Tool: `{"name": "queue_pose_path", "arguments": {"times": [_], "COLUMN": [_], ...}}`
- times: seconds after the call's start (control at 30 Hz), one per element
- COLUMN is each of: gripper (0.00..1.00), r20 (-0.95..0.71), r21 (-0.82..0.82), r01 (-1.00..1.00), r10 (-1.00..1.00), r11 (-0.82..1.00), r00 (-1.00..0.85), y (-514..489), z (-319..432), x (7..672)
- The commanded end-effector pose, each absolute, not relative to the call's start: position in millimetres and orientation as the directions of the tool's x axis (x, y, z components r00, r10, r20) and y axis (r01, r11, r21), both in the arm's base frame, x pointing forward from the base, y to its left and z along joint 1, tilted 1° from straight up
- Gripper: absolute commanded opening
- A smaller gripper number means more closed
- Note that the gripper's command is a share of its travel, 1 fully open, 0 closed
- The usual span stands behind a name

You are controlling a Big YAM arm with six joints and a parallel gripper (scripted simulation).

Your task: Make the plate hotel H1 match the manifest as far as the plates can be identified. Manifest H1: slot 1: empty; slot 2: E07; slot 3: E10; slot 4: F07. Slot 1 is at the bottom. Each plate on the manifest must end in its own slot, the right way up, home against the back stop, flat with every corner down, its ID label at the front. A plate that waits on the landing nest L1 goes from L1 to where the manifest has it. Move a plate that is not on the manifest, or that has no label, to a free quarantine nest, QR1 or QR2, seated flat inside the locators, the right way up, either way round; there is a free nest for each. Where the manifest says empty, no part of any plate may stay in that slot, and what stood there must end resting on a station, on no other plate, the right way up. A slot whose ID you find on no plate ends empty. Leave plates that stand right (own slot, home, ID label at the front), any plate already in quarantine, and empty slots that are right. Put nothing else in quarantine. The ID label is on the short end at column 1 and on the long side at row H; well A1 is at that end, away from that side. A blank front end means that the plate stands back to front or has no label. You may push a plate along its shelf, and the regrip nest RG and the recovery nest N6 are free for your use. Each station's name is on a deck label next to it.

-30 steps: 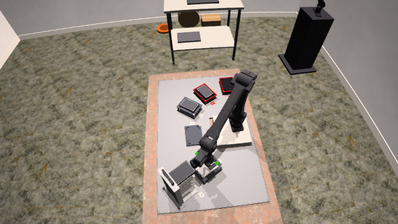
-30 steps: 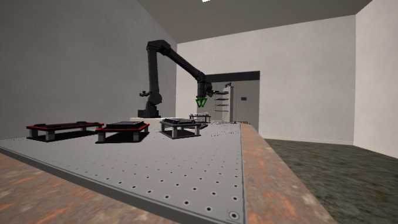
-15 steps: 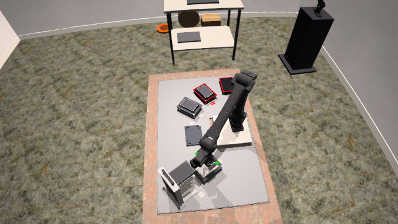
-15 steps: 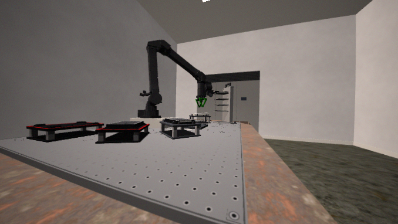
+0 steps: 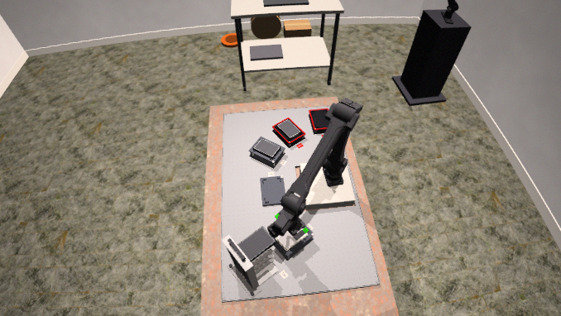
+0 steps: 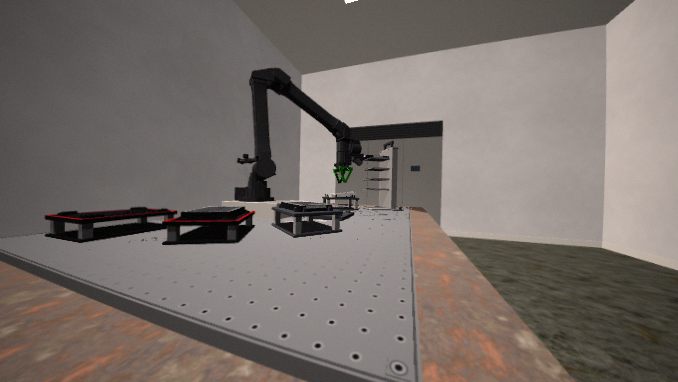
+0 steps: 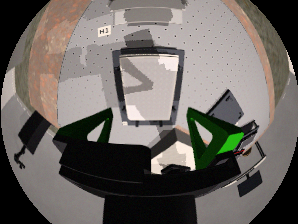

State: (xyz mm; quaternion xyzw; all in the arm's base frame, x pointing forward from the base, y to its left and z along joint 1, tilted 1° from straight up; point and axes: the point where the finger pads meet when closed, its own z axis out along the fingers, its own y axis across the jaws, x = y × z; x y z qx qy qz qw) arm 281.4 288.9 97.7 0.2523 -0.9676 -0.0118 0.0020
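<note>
The plate hotel H1 (image 5: 251,257) stands at the front left of the deck, with a dark ribbed top and a white back wall. It also shows in the exterior view (image 6: 378,176), where its shelves are too small to read. In the wrist view its H1 deck label (image 7: 103,31) is legible. Beside the hotel is a raised nest (image 5: 296,245) with a dark rim and pale inside, centred in the wrist view (image 7: 148,86). I cannot tell if a plate lies on it. My gripper (image 5: 291,223) (image 6: 343,175) hangs above this nest, its green fingers wide open and empty, well clear of it.
Two red-edged nests sit at the far end: one (image 5: 289,131) holds a dark plate, the other (image 5: 319,120) looks bare. A dark raised nest (image 5: 266,150) carries a plate. A flat dark nest (image 5: 272,190) lies mid-deck. The arm's base (image 5: 334,178) stands on a pale slab.
</note>
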Motion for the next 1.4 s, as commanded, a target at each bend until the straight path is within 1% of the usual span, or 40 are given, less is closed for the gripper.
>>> {"name": "queue_pose_path", "arguments": {"times": [0.0, 1.37], "gripper": [1.0, 1.0], "r20": [-0.027, -0.012], "r21": [0.033, 0.029], "r01": [-0.491, -0.49], "r10": [-0.49, -0.49], "r11": [0.87, 0.871], "r00": [-0.871, -0.872], "y": [302, 298], "z": [101, 50], "x": [285, 280]}}
